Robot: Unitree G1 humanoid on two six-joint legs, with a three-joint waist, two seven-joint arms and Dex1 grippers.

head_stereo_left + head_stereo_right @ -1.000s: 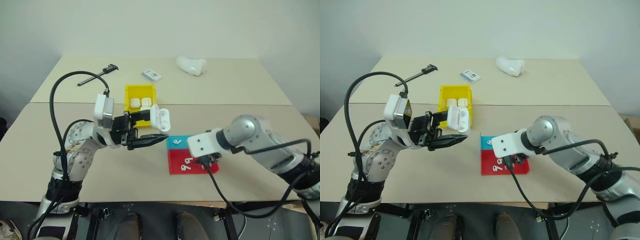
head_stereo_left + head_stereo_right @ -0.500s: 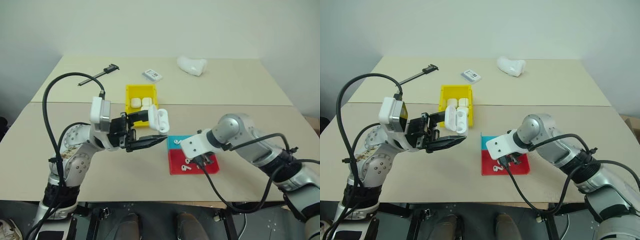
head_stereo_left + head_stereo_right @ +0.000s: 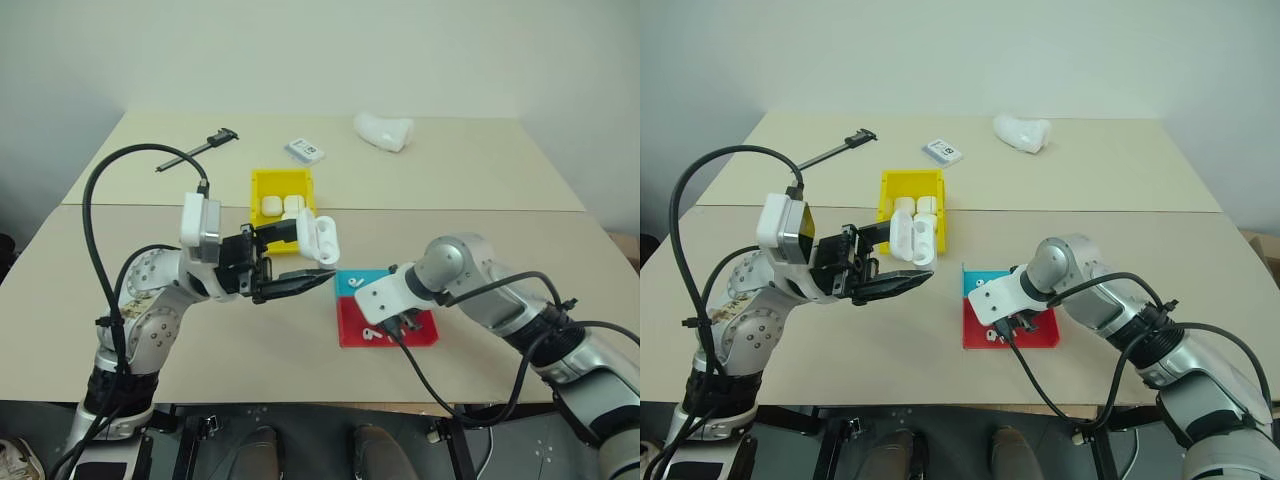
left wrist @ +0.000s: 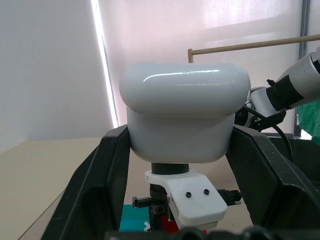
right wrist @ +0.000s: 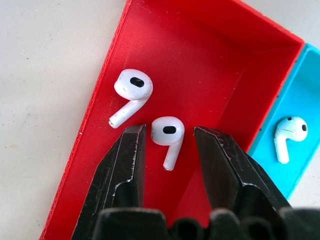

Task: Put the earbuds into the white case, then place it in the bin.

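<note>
My left gripper [image 3: 305, 258] is shut on the white case [image 3: 322, 238], holding it in the air just in front of the yellow bin [image 3: 281, 180]. The case [image 4: 184, 117] sits between both fingers with its lid flipped open. My right gripper [image 5: 169, 135] points down into the red half of a tray [image 5: 200, 65], open. One earbud [image 5: 167, 132] lies between its fingers with a small gap on each side. A second earbud [image 5: 131, 89] lies just beside it. A third earbud [image 5: 290, 131] rests in the blue half [image 5: 300, 170].
The bin holds at least three white cases [image 3: 280, 205]. At the back of the table lie a lumpy white object [image 3: 383, 130], a small flat pack [image 3: 303, 150] and a black tool [image 3: 195, 150]. The red-and-blue tray [image 3: 420, 335] sits near the table's front edge.
My right gripper has sunk closer to the red tray and its arm has swung inward. The left gripper with the case has kept still.
</note>
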